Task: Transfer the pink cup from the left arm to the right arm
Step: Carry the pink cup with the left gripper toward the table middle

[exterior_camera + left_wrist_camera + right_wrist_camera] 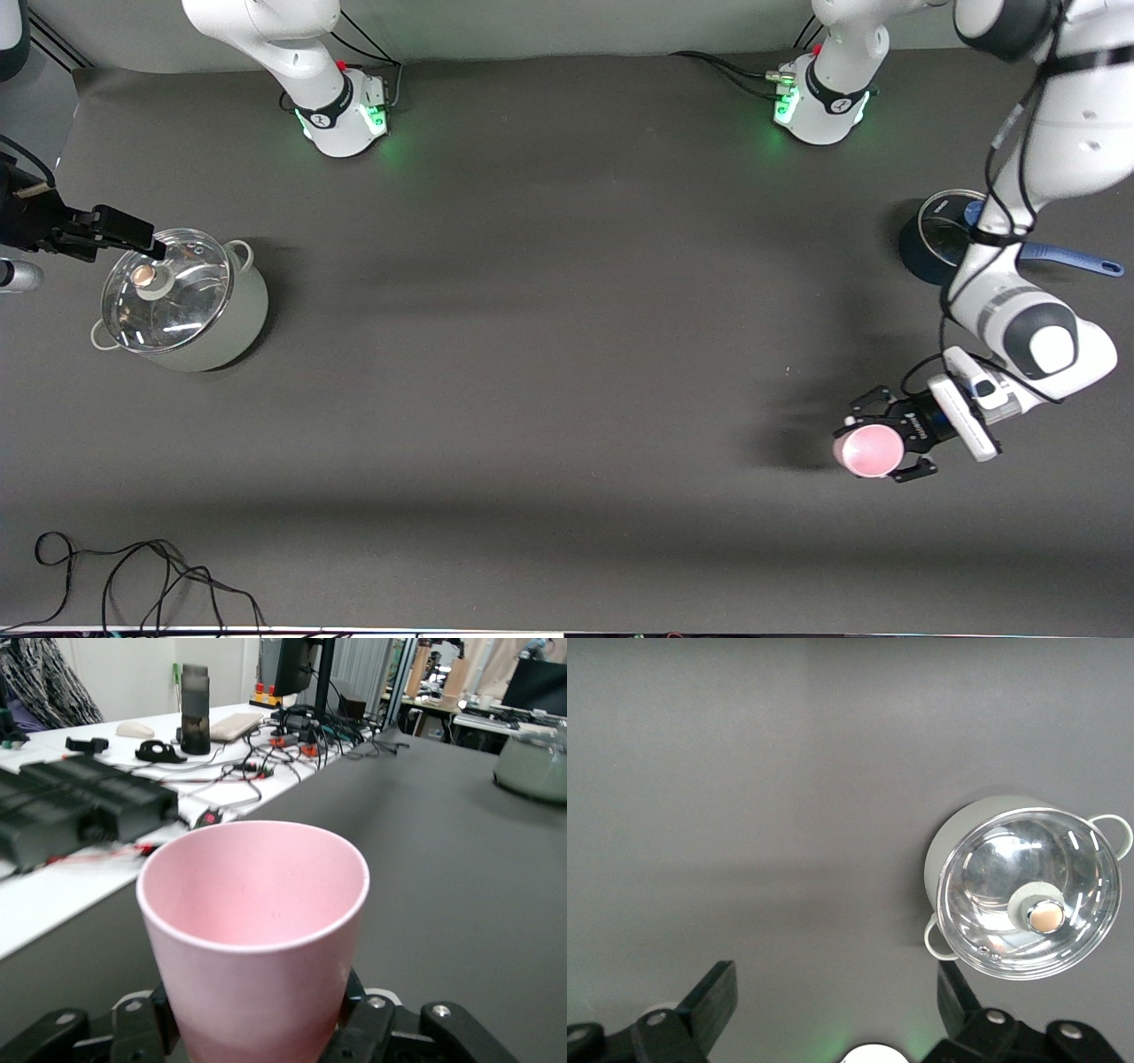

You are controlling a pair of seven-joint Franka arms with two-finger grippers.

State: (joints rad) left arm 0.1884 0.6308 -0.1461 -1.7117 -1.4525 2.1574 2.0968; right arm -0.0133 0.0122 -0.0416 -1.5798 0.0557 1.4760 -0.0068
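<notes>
The pink cup [873, 450] is held clear of the dark table at the left arm's end, its mouth turned up toward the front camera. My left gripper [889, 443], the claw-like one, is shut on the cup's lower wall. In the left wrist view the cup [257, 921] fills the middle, with the left gripper [261, 1032] clasping its base from both sides. My right gripper [133, 237] is open and empty over the rim of the lidded pot at the right arm's end. It shows wide open in its own view [835, 983].
A pale-green pot with a glass lid [182, 297] stands at the right arm's end and shows in the right wrist view [1028, 895]. A dark blue pan with a blue handle [939, 235] sits under the left arm. Loose cables [133, 576] lie at the table's front edge.
</notes>
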